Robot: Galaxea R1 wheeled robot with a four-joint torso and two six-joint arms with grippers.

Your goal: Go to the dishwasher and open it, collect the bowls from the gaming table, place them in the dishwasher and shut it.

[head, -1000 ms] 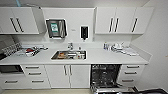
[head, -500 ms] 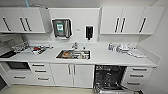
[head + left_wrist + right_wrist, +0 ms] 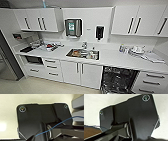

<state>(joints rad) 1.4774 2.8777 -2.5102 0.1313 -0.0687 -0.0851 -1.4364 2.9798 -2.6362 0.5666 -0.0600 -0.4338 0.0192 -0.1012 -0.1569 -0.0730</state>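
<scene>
Bright even light, soft blur, bowed edges

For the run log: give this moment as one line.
phase: facing kitchen counter | under-counter dishwasher with dark racks: open | steel sink: left of it

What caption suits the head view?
Kitchenette from above: open dishwasher under the white counter, right of the sink.

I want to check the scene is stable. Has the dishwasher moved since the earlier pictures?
No. The open dishwasher sits under the counter, right of the sink, as before. The whole picture shifted, so the camera moved.
</scene>
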